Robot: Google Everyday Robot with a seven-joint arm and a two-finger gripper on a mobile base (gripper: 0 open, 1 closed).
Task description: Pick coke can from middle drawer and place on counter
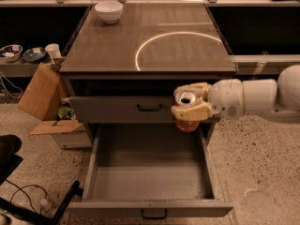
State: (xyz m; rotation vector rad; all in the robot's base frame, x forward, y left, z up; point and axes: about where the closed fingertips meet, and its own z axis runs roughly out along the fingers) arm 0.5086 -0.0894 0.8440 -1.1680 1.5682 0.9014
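My arm (251,96): reaches in from the right edge, lying almost level and pointing left.
My upper link (290,86): a big white rounded shape at the right border, cut off by the edge.
My forearm: a thick white cylinder, straight, with no visible bend along it.
My wrist (221,99): a rounded white housing, in line with the forearm.
My gripper (190,106): at the arm's left end, held in the air above the right side of the open middle drawer (150,182).
My fingers (194,112): two tan pads, one above the other, clamped on the coke can (187,125).
My grip: the can's silver top shows between the pads, its red body below the lower one.
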